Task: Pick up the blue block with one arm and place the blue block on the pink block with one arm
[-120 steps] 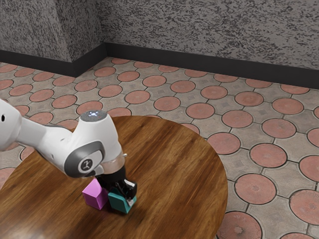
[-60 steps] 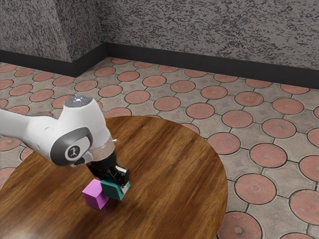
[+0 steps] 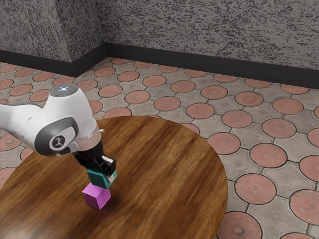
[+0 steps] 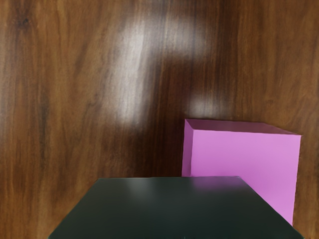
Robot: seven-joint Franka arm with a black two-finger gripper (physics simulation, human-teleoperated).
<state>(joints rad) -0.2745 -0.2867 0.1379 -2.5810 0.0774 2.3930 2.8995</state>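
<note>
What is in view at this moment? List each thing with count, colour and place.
blue block: one, teal-blue, held in the gripper just over the pink block
pink block: one, pink, on the table under the hand
table: one, round, brown wood, carrying the pink block
floor: red-brown round tiles, around the table
wall: speckled grey, dark skirting, behind
arm: one, white, from the exterior view's left
gripper: one, black, shut on the blue block

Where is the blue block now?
The blue block hangs in the gripper just above the pink block, on the exterior view's left of the table.
</note>
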